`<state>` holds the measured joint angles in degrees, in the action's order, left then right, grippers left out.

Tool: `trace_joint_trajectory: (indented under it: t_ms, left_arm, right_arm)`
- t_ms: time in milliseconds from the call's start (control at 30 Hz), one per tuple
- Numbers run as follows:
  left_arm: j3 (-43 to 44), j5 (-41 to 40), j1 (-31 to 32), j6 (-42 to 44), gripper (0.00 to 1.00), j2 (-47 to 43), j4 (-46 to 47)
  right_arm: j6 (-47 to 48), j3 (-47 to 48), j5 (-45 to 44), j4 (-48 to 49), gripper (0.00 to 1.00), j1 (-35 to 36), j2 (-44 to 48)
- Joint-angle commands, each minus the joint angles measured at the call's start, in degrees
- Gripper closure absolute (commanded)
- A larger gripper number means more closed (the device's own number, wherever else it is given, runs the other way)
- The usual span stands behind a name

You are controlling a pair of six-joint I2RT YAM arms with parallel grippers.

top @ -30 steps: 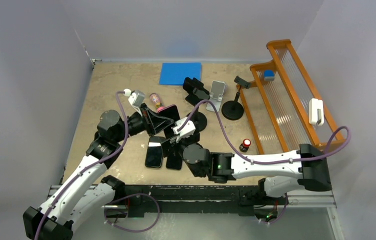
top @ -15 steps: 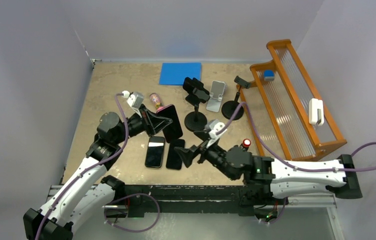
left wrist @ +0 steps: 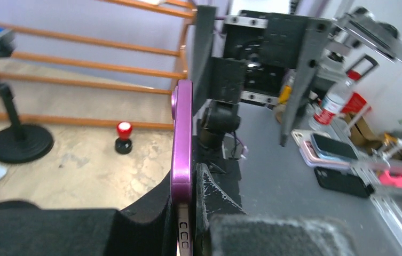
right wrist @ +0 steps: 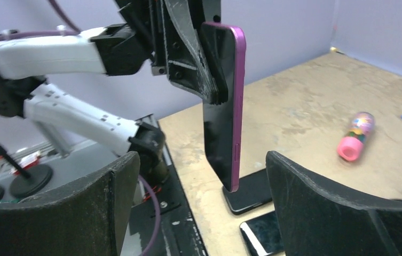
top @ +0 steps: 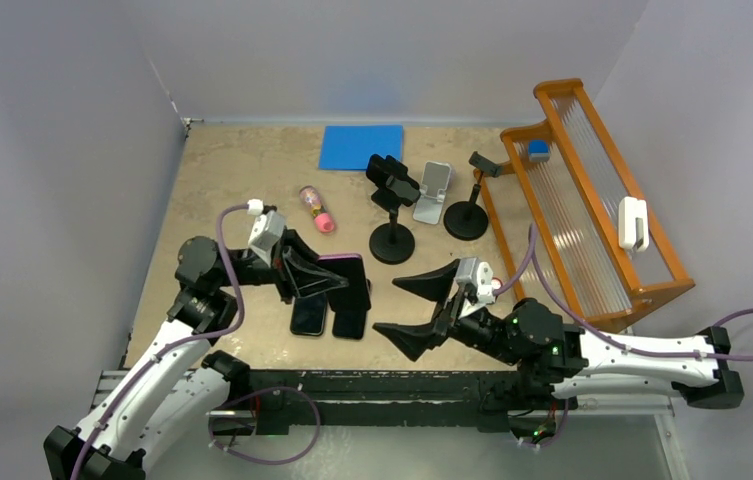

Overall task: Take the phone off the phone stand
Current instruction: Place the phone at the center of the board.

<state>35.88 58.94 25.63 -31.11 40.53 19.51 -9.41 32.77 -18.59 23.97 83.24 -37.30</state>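
The left gripper (top: 324,278) is clamped tight on the purple phone (top: 350,283), holding it upright in the air. The phone is off the black phone stand (top: 392,205), to its left and nearer the arm bases, above 2 flat phones (top: 309,315). The right gripper (top: 389,306) gapes wide and empty, straight toward the bases from the stand.
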Motion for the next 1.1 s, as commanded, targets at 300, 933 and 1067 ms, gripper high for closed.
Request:
trace_joint_trajectory:
  t_ms: [300,933,1067]
  left_arm:
    - [1.68,13.58,-0.05,-13.14,1.0,0.86,25.7]
    - [-1.33,13.78,-0.05,-17.97,1.0,0.1,30.04]
    - [-1.25,13.86,-0.05,-18.02,1.0,-0.19,30.22]
  right_arm:
    - [-2.74,1.11,11.12,12.89,0.2,0.1,-4.37]
    - [-3.71,3.48,7.17,20.48,0.39,0.08,-14.97]
    - [-3.88,4.19,5.82,20.92,0.47,0.1,-16.4]
